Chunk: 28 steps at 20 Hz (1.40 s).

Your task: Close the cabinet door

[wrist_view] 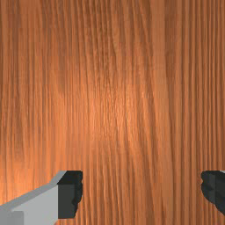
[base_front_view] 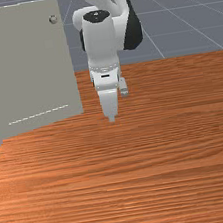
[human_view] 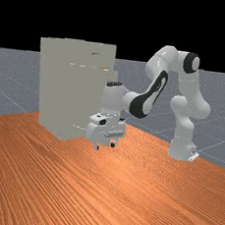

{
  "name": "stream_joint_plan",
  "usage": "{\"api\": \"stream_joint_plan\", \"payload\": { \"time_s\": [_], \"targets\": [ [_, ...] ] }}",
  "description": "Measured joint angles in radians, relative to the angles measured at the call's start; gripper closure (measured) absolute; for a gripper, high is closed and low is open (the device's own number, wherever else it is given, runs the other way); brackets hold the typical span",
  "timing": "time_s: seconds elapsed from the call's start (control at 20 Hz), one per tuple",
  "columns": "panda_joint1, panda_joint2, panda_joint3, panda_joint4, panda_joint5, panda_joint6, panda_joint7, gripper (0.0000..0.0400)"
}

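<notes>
At the front view's left you have one cabinet door (base_front_view: pixel 26 70), seemingly ajar, its one knob (base_front_view: pixel 53 19) near the edge facing your one arm (base_front_view: pixel 100 42). Beside that edge, your single pair of jaws hangs spread and empty above the surface (base_front_view: pixel 144 179), probably for pushing rather than gripping.

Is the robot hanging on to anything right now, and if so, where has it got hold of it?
Nothing is held: the gripper stands open above the bare wooden table, with nothing between its fingers.
</notes>
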Motion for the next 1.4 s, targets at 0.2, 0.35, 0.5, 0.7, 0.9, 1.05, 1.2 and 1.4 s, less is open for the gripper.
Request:
{"api": "stream_joint_plan", "payload": {
  "time_s": [0.2, 0.35, 0.5, 0.7, 0.9, 1.05, 1.2, 1.4],
  "targets": [
    [0.001, -0.005, -0.034, -0.018, -0.030, -0.039, 0.052, 0.0034],
    [0.001, -0.007, -0.038, -0.020, -0.033, -0.045, 0.062, 0.0008],
    [0.055, -0.276, -0.064, -0.114, -0.020, -0.322, 0.664, 0.0310],
    [0.065, -0.338, -0.088, -0.110, 0.045, -0.428, 1.331, 0.0387],
    [0.057, -0.336, -0.098, -0.106, 0.070, -0.445, 1.483, 0.0398],
    [0.056, -0.336, -0.097, -0.106, 0.073, -0.449, 1.500, 0.0400],
    [0.057, -0.337, -0.096, -0.106, 0.074, -0.450, 1.504, 0.0400],
    [0.059, -0.352, -0.101, -0.123, 0.072, -0.459, 1.499, 0.0400]
  ]
}}
